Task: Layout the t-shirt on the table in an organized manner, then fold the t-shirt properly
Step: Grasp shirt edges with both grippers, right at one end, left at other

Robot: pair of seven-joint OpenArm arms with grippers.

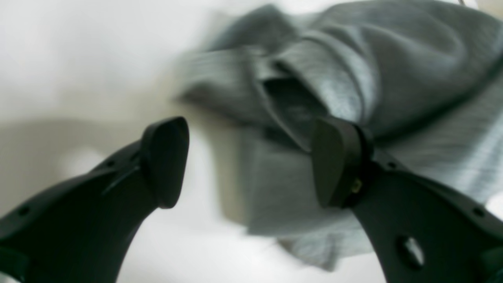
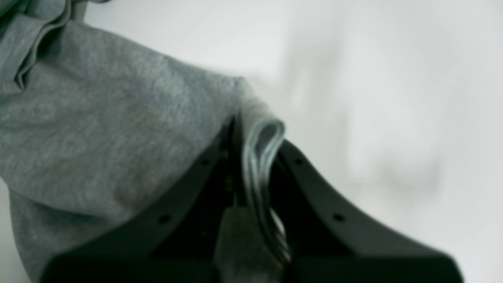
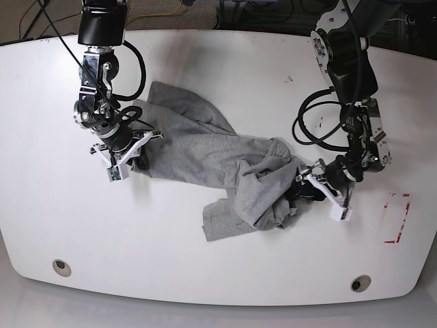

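Beyond the far tabletop edge, a dark strip of floor (image 3: 171, 8) with tangled cables (image 3: 41, 15), mostly black, 1 yellow (image 3: 179, 9). Dark equipment (image 3: 273, 12) sits along the top, details unclear. Below the near edge, a pale grey band (image 3: 205, 316). Light is even and bright, soft shadows only.

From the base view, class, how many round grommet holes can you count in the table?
2: one grommet hole near the front edge on the view's left, the other near the front edge on the right; the t-shirt could hide more.

Bright, soft light; blurred wrist views
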